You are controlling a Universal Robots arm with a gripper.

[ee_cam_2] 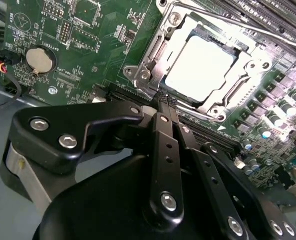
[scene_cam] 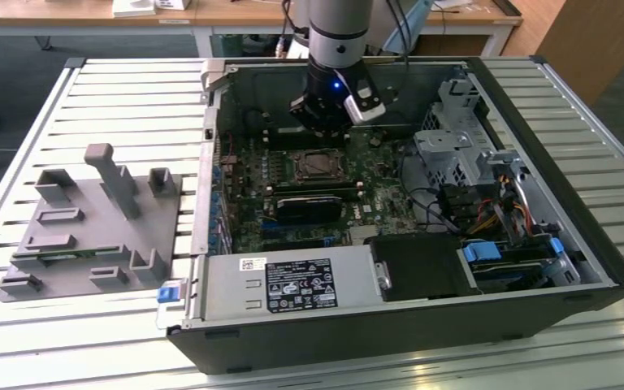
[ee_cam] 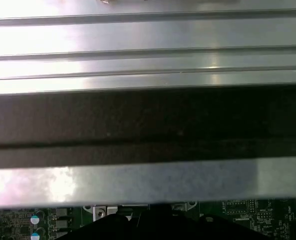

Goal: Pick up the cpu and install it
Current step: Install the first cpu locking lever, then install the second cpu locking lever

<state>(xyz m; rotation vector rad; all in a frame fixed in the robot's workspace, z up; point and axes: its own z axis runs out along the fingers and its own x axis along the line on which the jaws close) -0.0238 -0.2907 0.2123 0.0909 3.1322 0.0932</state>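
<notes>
- The computer case (scene_cam: 572, 244) is a black metal box lying open on its side on the slatted, silver-grey metal worktop (scene_cam: 127, 89).
- Inside it, a green motherboard (scene_cam: 257, 203) covers the floor of the case, its surface crowded with small parts.
- The socket (ee_cam_2: 152, 65) sits on the motherboard as a square silver metal frame with screws at its corners.
- The cpu (ee_cam_2: 200, 67), a flat square chip with a bright, shiny metal top, lies seated inside the socket frame.
- The claw (ee_cam_2: 165, 100) is black, with jointed matt links pinned by round silver bolts. Its fingers (ee_cam_2: 163, 150) are pressed together with nothing between them, and their tips hover just beside the socket's edge, apart from the cpu.
- In the exterior view the claw (scene_cam: 321, 122) hangs from a grey arm above the motherboard, just behind the socket (scene_cam: 318, 165).
- A round silver coin battery (ee_cam_2: 39, 60) sits on the motherboard, well apart from the socket.
- A grey moulded fixture (scene_cam: 90, 223) with upright posts and blocks rests on the worktop beside the case.
</notes>
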